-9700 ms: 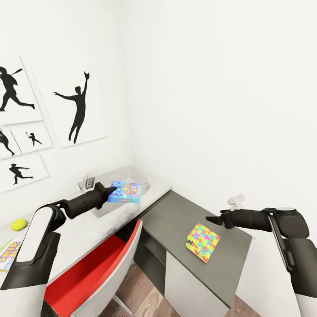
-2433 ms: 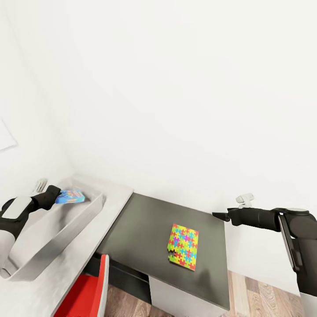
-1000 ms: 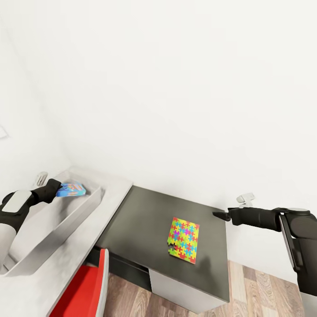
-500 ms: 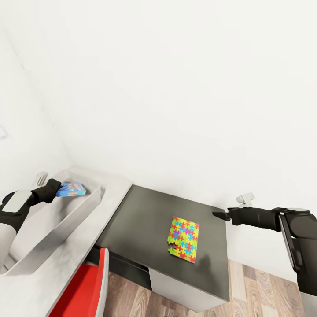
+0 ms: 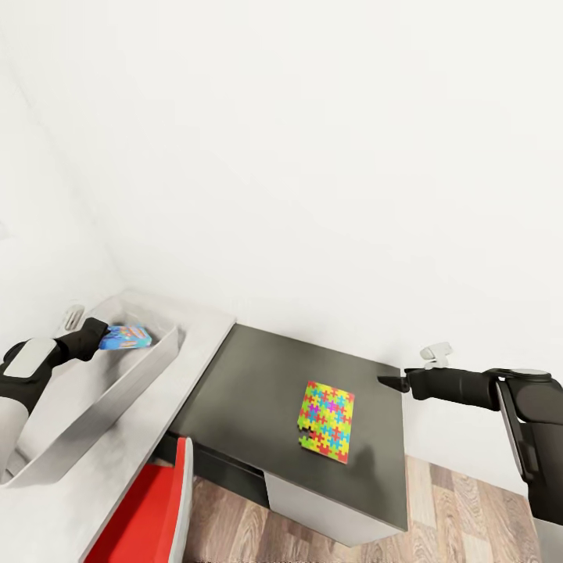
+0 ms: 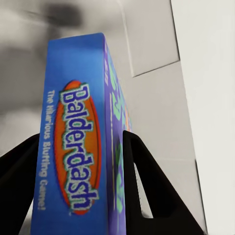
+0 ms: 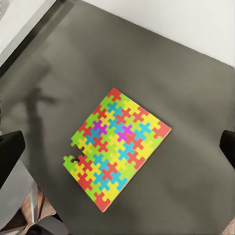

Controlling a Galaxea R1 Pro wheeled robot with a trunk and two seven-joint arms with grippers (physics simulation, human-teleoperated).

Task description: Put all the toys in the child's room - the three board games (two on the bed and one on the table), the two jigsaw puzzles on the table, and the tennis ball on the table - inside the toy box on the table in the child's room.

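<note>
Clearly legible, the blue game box [image 6: 78, 147] reads "Balderdash"; the left gripper [image 5: 98, 335] clamps it over the toy box [image 5: 117, 391]. Right gripper [image 5: 389, 381], jaws spread, hangs above a puzzle [image 5: 327, 410] lying on the dark worktop [image 5: 250, 383].

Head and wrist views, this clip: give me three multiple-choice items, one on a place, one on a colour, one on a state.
1. Where does the jigsaw puzzle lie?
A. on the dark desk
B. in the toy box
C. on the red chair

2. What colour is the board game box's side bearing its name?
A. red
B. blue
C. white

3. What is the left gripper doing?
A. hanging open
B. shut on nothing
C. gripping the board game

Answers: 1 A, the puzzle rests flat on the dark top. 2 B, the lettered side is blue. 3 C, both fingers press the box's sides.
</note>
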